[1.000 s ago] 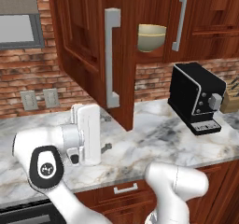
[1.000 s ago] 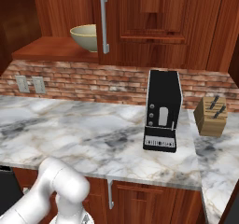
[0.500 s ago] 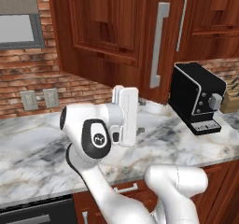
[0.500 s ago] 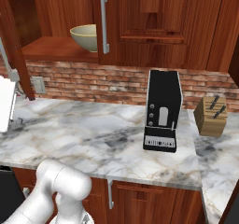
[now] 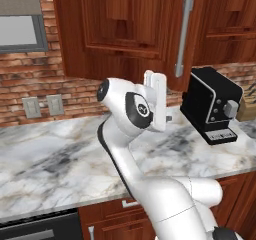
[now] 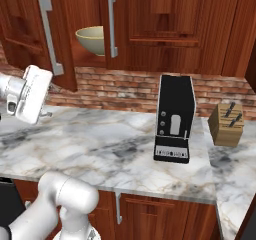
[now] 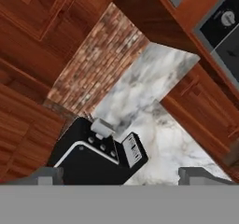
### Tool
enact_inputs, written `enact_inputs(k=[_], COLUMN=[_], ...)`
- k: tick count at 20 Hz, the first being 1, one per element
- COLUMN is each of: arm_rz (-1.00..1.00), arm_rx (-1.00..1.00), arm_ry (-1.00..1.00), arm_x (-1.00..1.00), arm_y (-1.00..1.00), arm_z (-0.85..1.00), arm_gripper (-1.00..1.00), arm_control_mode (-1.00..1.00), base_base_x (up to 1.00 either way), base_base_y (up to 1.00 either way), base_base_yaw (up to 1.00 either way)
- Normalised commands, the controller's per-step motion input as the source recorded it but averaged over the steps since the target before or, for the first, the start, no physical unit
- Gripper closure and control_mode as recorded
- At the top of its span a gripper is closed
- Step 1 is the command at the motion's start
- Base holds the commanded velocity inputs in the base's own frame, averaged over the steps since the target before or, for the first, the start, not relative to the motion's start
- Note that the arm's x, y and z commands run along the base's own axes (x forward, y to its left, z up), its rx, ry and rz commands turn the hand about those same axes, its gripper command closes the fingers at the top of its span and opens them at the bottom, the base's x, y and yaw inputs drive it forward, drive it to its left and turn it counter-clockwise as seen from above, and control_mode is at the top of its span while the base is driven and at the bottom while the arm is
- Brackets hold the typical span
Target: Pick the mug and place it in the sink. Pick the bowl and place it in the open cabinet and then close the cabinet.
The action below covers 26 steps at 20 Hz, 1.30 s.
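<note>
door point(image 6: 57, 34) swung further toward shut since a second ago | bowl point(image 6: 91, 39) on cabinet shelf | pincer point(image 7: 122, 175) wide, empty | closing underway

A black coffee machine point(image 6: 173, 119) stands upright on the grey-veined white marble desk point(image 6: 110, 151), close to the red brick wall point(image 6: 125, 89). Its front carries small round knobs and a pale panel; the left base view shows a silver block jutting from its front. Well to its right on the same desk sits a light wooden knife block point(image 6: 226, 124) with dark handles poking out. Two pale wall sockets point(image 5: 42, 106) are set side by side in the brick. Below the desk run reddish-brown drawers point(image 6: 150, 216) with silver handles.
</note>
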Motion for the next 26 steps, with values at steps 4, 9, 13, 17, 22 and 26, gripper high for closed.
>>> enact_inputs(k=[4, 9, 13, 17, 22, 26], arm_rz=[0.13, 0.15, 0.18, 0.24, 0.25, 0.26], arm_rx=[0.17, 0.14, 0.09, 0.07, 0.2, 0.33], arm_ry=[0.24, 0.3, 0.32, 0.26, -0.07, -0.28], arm_x=[0.43, 0.6, 0.79, 0.79, 0.42, 0.15], arm_y=[-0.77, -0.57, -0.22, 0.0, 0.0, 0.0], arm_z=[0.11, 0.06, 0.14, 0.07, -0.21, -0.53], arm_gripper=[-1.0, -1.0, -1.0, -1.0, -1.0, -1.0], arm_control_mode=[-1.0, -1.0, -1.0, -1.0, -1.0, -1.0], base_base_x=[0.0, 0.0, 0.0, 0.0, 0.0, 0.0], base_base_y=[0.0, 0.0, 0.0, 0.0, 0.0, 0.0], base_base_yaw=[0.0, 0.0, 0.0, 0.0, 0.0, 0.0])
